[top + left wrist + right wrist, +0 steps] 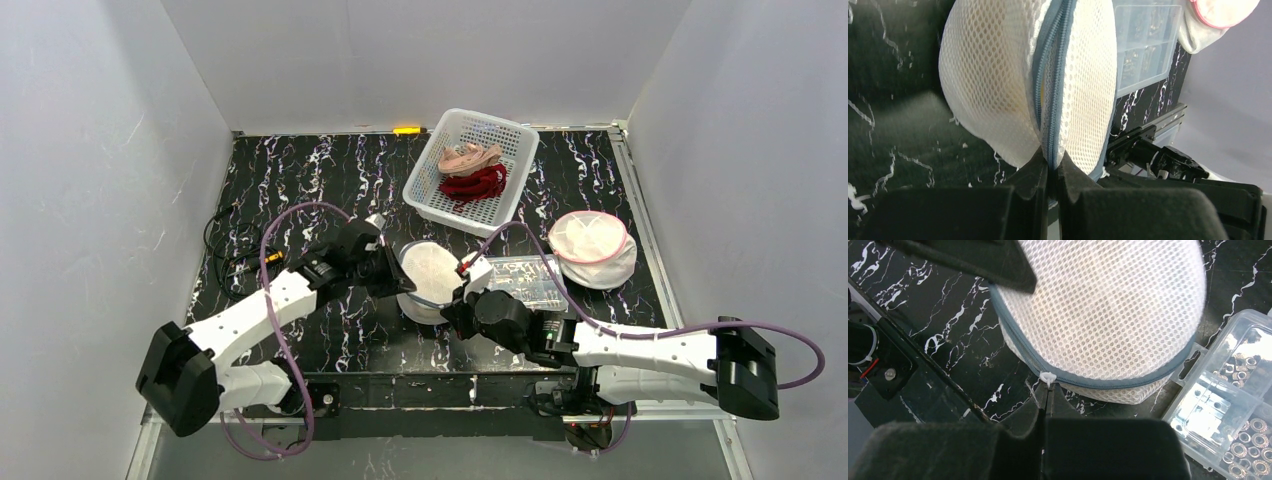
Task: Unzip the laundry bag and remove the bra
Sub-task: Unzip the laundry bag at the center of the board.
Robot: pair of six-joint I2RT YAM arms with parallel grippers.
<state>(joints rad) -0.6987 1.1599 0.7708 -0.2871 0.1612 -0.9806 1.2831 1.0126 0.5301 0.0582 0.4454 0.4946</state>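
A round white mesh laundry bag [430, 275] with a blue-grey zipper lies at the table's middle. In the left wrist view the bag [998, 75] stands on edge, and my left gripper [1052, 165] is shut on its zipper seam [1050, 100]. In the right wrist view my right gripper [1048, 389] is shut on the white zipper pull [1047, 376] at the near rim of the bag [1108, 305]. The zipper is partly open above the left gripper. The bra inside the bag is hidden. In the top view the left gripper [395, 282] is at the bag's left and the right gripper [458, 303] at its near right.
A white basket [425, 195] at the back holds pink and red garments. A second white mesh bag with pink trim [592, 245] lies at the right. A clear plastic box of nuts [528, 280] sits right beside the bag and shows in the right wrist view [1228, 430]. Cables lie at the left.
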